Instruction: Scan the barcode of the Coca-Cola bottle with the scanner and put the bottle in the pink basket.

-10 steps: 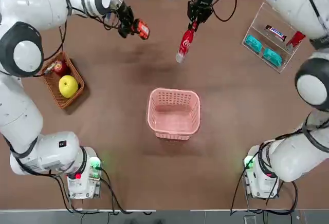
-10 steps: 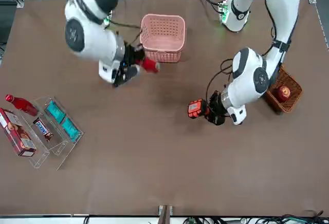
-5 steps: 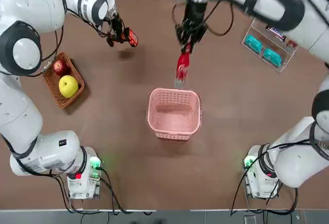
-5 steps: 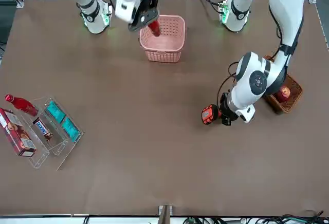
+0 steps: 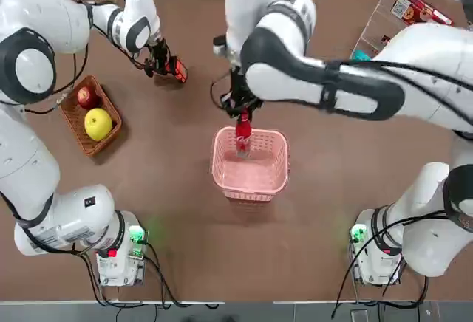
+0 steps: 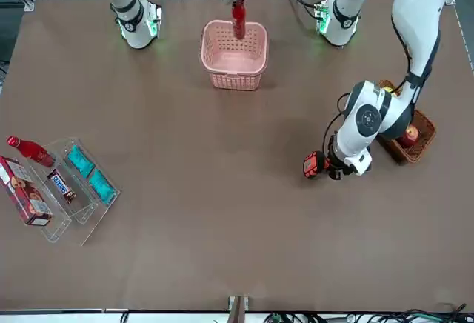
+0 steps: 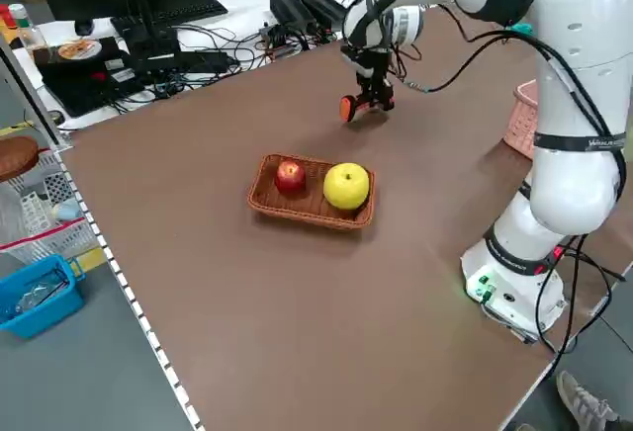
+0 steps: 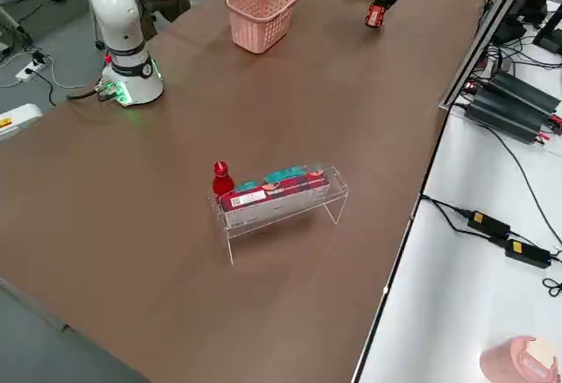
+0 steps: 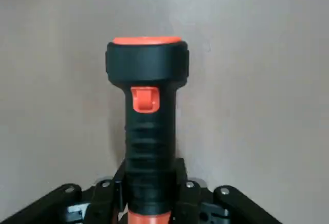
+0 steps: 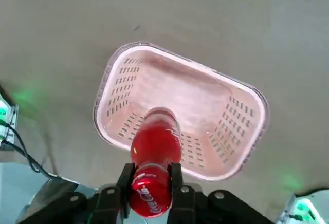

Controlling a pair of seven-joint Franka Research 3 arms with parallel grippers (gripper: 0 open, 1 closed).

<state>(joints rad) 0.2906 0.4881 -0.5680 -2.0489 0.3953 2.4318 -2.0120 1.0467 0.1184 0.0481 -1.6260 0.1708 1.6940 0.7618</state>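
While clamped by right gripper, glossy cylindrical Coca-Cola bottle, latticed pink basket below.

Brown table, pink basket, wicker basket, clear rack

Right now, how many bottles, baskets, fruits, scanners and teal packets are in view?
Coca-Cola bottles: 2
Baskets: 2, the pink basket and the wicker basket
Fruits: 2, a red apple and a yellow fruit
Scanner: 1
Teal packets: 2
Total: 9
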